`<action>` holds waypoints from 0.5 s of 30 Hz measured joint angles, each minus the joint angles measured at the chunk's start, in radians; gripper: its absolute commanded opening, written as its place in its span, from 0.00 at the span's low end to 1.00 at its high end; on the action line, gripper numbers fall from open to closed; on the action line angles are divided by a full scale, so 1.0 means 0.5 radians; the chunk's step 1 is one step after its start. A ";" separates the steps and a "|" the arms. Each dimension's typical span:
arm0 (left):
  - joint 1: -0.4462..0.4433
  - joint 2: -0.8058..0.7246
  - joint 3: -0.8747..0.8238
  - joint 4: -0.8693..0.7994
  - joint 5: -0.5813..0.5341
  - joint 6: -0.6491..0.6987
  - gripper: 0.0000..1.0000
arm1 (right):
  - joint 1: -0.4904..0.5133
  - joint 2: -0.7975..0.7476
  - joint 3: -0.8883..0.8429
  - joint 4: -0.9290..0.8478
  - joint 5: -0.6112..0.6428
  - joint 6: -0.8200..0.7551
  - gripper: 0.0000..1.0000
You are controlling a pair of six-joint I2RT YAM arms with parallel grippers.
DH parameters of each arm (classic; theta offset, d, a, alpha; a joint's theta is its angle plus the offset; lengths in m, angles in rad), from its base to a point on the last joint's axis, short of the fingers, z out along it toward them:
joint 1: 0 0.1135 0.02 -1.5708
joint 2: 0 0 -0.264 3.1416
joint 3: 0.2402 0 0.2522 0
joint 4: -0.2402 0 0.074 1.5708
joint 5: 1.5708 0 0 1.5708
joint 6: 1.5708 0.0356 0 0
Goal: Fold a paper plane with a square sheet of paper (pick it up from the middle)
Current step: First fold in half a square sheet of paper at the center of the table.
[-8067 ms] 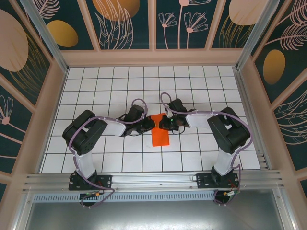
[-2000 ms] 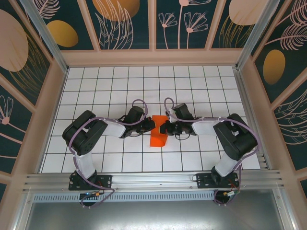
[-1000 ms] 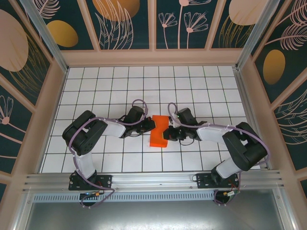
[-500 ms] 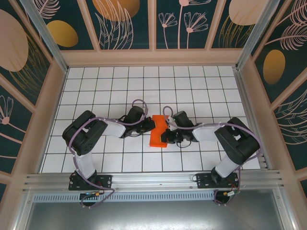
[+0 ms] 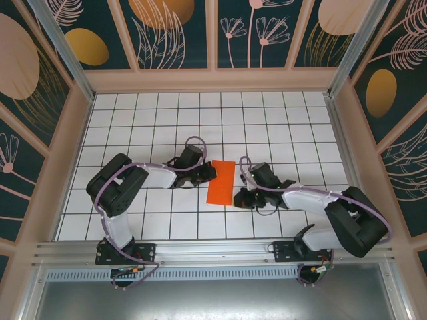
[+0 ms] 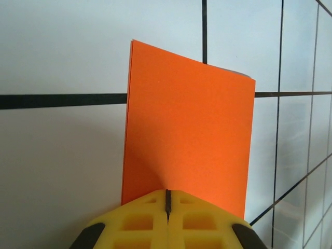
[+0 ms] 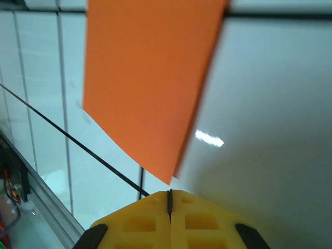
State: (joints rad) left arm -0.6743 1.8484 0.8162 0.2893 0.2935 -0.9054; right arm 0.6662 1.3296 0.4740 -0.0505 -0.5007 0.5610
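Paper lies on tiles between left fingers and right fingers, both pairs together.

The sheet of paper is lying flat near the middle of the table, with its long sides running roughly from 12 to 6 o'clock (leaning slightly). The left gripper is sitting at its 10 o'clock edge, seemingly touching it. The right gripper is hovering just beside its 4 o'clock corner.
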 measured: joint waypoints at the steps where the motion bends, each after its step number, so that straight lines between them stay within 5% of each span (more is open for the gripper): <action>1: 0.008 -0.017 0.005 -0.040 -0.029 0.019 0.00 | -0.011 -0.003 0.063 -0.014 0.023 0.010 0.00; 7: 0.190 -0.217 -0.069 -0.333 -0.207 0.104 0.00 | -0.117 0.081 0.375 0.066 0.128 0.097 0.00; 15: 0.305 -0.445 -0.183 -0.546 -0.282 0.160 0.00 | -0.104 0.630 0.703 0.205 0.104 0.122 0.00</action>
State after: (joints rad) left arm -0.5217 1.6260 0.7246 0.0162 0.1524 -0.8253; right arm 0.6144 1.6447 0.8257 0.0521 -0.4488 0.6220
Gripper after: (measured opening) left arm 0.066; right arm 0.054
